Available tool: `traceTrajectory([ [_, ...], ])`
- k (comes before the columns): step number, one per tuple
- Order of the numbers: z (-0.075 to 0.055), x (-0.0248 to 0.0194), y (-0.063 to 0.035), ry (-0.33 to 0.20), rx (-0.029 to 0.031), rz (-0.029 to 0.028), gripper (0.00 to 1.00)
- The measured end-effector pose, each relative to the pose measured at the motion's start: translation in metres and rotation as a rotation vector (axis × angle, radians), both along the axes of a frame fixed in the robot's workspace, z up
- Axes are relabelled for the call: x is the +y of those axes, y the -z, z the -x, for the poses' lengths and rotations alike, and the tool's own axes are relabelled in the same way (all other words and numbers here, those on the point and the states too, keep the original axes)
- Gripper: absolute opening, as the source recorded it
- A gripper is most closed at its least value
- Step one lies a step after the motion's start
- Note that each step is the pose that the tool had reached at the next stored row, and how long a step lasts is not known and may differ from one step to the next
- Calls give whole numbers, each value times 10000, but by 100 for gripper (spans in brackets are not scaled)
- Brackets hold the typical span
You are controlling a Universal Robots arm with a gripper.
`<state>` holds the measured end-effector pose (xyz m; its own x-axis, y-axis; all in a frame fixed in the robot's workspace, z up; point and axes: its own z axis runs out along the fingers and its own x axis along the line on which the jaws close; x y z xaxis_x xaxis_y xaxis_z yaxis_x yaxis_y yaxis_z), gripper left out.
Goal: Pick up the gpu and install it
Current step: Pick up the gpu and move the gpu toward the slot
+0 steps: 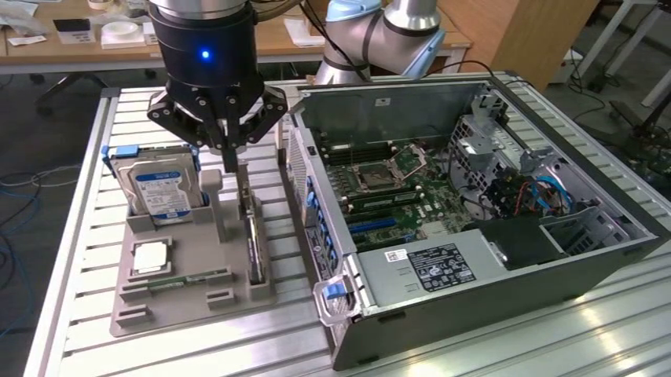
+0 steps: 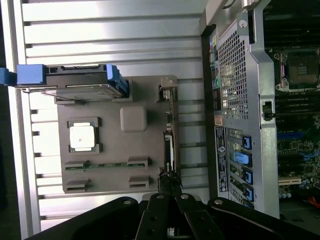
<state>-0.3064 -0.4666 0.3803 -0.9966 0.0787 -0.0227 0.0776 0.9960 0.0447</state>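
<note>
Now, starting at the exterior view's left: blue cables (image 1: 12, 236) trail over the dark floor beside the ribbed aluminium table (image 1: 210, 345). On the table lies a grey tray (image 1: 188, 302), and at its far left corner a hard drive (image 1: 163, 188) stands upright in a blue caddy. Its blue-and-white label is too small to read. Nearer sits a square silver processor (image 1: 152, 257), and nearer again a narrow green memory stick (image 1: 184, 280) stands on its long edge.

Moving right, the gpu (image 1: 253, 243) stands on its long edge in a slot along the tray's right side. Its long axis runs near to far, parallel to the computer case's rear panel, and lighter metal shows at its far end. Above it hangs the gripper (image 1: 231, 153), a blue light glowing on its black body, with the fingers clenched tight together. In the wrist view the gripper (image 2: 168, 176) tips line up with the gpu (image 2: 169, 135) and its thin upper edge. They are not pinching the card.

Further right lies the computer case (image 1: 493, 290), side panel off, with its green motherboard (image 1: 398, 188) exposed. A black label (image 1: 435, 267) with white print sits on the near inner box, but the writing is not legible. Behind, the grey arm (image 1: 378, 35) with blue caps rises, and wooden desks (image 1: 283, 43) cross the back of the room.
</note>
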Motion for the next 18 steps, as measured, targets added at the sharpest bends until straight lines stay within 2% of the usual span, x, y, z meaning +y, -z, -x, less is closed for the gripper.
traceTrajectory([
  [4,0,0,0,0,0,-1,11],
  [5,0,0,0,0,0,0,17],
  [6,0,0,0,0,0,-1,17],
  [9,0,0,0,0,0,0,35],
  [12,0,0,0,0,0,-1,35],
  [13,0,0,0,0,0,0,42],
  [18,0,0,21,0,-3,-3,42],
])
